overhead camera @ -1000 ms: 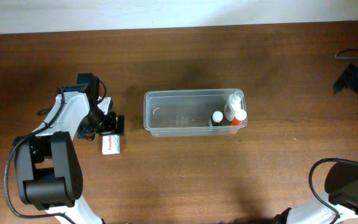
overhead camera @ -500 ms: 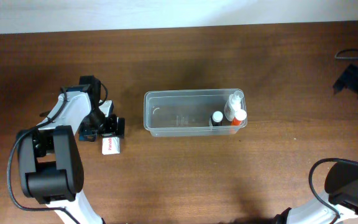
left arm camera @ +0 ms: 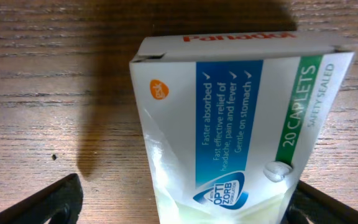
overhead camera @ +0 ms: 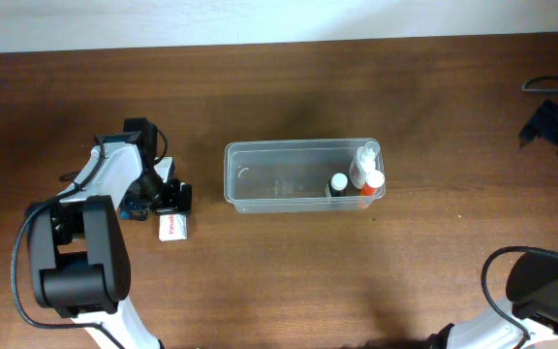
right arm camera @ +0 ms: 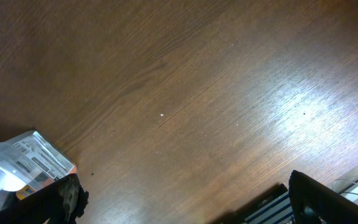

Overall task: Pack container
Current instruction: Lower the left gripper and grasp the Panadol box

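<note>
The container (overhead camera: 279,176), a clear plastic tub, sits at the table's middle. At its right end stand a white spray bottle (overhead camera: 366,158), a white-capped black bottle (overhead camera: 338,183) and a white-capped orange bottle (overhead camera: 372,183). A white Panadol box (overhead camera: 171,227) lies left of the tub. My left gripper (overhead camera: 170,198) is open right over the box. In the left wrist view the box (left arm camera: 241,118) fills the gap between my left gripper's fingers (left arm camera: 185,186), with room at the left finger. My right gripper (overhead camera: 550,124) is far right, open and empty (right arm camera: 182,186).
The table is dark wood. A pale wall strip (overhead camera: 260,19) runs along the far edge. A clear labelled plastic thing (right arm camera: 23,162) shows at the lower left of the right wrist view, and a striped object (right arm camera: 272,208) at its bottom.
My left gripper has moved slightly toward the Panadol box and then stopped. The right arm, tub and bottles have not moved.
</note>
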Motion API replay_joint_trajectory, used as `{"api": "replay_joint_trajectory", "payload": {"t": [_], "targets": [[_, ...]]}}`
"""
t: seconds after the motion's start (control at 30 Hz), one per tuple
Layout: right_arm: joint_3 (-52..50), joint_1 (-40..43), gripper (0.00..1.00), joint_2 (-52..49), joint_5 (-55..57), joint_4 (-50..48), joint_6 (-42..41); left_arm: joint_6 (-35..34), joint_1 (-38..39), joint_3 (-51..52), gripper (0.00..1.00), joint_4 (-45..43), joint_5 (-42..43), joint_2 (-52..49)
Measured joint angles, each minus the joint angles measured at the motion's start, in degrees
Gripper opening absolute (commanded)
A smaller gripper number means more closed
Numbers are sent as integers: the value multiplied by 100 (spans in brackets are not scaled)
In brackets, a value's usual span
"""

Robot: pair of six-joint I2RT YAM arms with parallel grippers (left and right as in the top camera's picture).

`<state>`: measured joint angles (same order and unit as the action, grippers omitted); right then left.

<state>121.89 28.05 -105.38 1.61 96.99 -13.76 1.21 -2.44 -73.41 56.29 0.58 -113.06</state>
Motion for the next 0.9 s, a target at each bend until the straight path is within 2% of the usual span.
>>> {"api": "replay_joint_trajectory", "payload": {"t": [0.13,0.27,0.37,0.43,0.6,0.8,0.9], "targets": [[0,0,98,0,0,0,0,-7,0,0,89,0,0,0],[0,0,98,0,0,0,0,-44,0,0,75,0,0,0],[0,0,98,0,0,0,2,-52,0,0,59,-2,0,0],[0,0,98,0,0,0,0,-44,0,0,54,0,-2,0],[0,0,98,0,0,0,0,-61,0,0,48,2,-2,0],[0,0,98,0,0,0,2,-81,0,-2,35,28,0,0],[0,0,98,0,0,0,0,-90,0,-33,34,72,0,0]]}}
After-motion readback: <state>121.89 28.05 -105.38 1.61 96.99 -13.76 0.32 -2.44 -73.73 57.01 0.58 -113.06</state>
